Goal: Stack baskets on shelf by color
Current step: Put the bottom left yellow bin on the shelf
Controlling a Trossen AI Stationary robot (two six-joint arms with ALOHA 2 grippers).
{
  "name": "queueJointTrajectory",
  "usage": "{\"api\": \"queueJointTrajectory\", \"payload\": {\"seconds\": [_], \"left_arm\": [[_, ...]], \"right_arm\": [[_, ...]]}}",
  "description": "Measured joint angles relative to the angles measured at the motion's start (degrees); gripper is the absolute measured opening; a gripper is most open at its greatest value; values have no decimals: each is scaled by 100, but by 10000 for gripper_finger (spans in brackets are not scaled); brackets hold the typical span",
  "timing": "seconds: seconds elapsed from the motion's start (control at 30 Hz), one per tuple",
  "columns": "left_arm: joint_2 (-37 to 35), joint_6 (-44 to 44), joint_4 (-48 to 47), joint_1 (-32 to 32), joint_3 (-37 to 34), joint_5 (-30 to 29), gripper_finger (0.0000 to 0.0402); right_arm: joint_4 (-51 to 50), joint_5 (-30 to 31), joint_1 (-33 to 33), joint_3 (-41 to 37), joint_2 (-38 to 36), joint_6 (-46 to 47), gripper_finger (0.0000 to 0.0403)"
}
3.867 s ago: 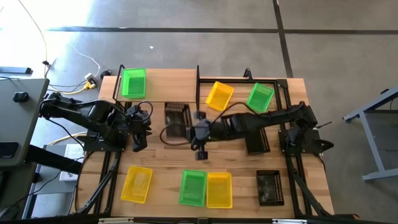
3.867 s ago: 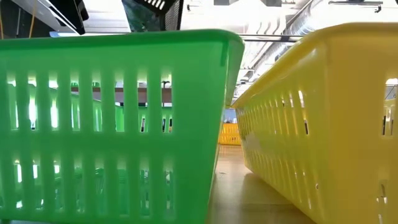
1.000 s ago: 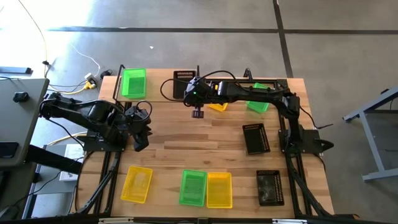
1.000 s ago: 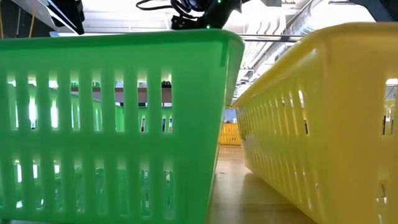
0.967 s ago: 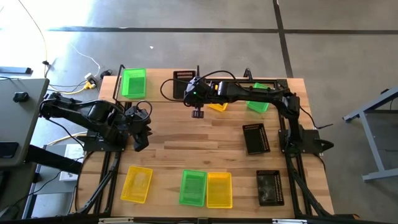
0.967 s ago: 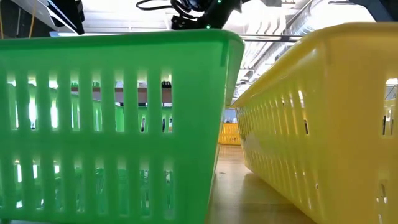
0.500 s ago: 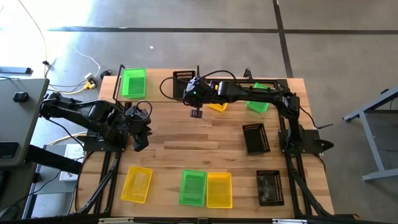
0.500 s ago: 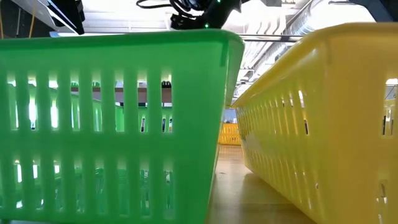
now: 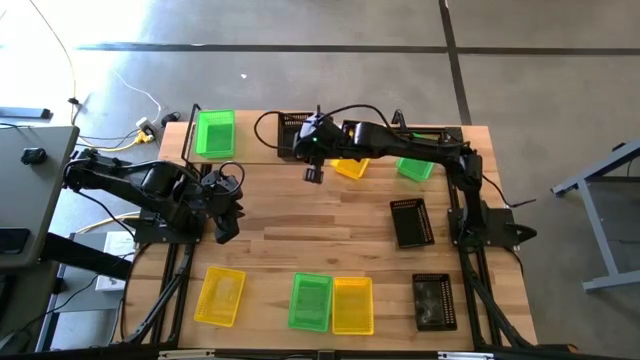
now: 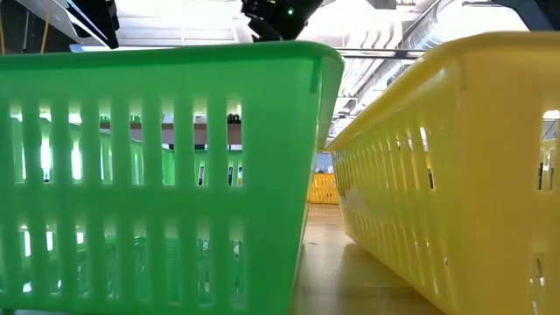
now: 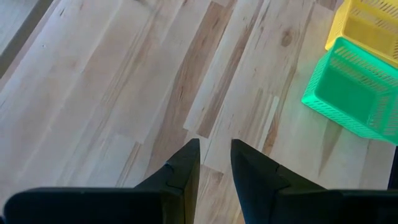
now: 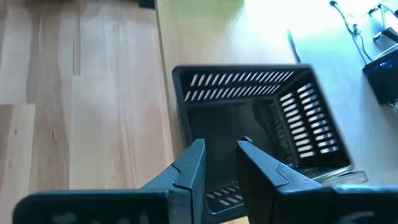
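Note:
The shelf (image 9: 255,128), a light-wood board with black uprights, stands at the table's far left. A green basket (image 9: 214,133) stands on its left end and a black basket (image 9: 294,131) on its right end. My right gripper (image 12: 221,149) hovers above the black basket (image 12: 249,112), over its near end wall, fingers a narrow gap apart. In the low view it shows at the top edge (image 10: 276,16). My left gripper (image 11: 214,146) waits over bare wood at mid left (image 9: 225,215), with a narrow gap between its fingers.
A yellow basket (image 9: 350,165) and a green one (image 9: 418,162) lie right of the shelf, partly under my right arm. Two black baskets (image 9: 412,222) (image 9: 435,300) sit at right. Yellow (image 9: 220,295), green (image 9: 311,302) and yellow (image 9: 352,305) baskets line the near edge.
My right gripper has let go of the black basket's near end and edged toward the far edge. The basket has moved from the table's middle onto the shelf's right end.

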Motion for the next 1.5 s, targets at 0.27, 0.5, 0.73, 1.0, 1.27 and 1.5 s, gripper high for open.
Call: {"api": "queueJointTrajectory", "payload": {"seconds": [0.27,0.5,0.73,1.0,1.27,1.5], "left_arm": [[0,-254,0,-2,0,368,103],[0,-748,0,-197,0,1209,145],[112,-1197,4,-1314,0,1218,136],[529,-1679,42,-2647,0,1109,127],[1175,-1799,265,-3763,0,1012,127],[1785,-1808,689,-4337,2,1010,127]], "right_arm": [[-511,-9,109,768,1,-18,74],[-1113,0,97,1372,4,162,74],[-1312,-3,101,1780,4,240,74],[-1411,-3,99,2017,2,814,74],[-1464,-19,101,2015,-15,1406,74],[-1703,-31,184,2010,-16,1678,74]]}}
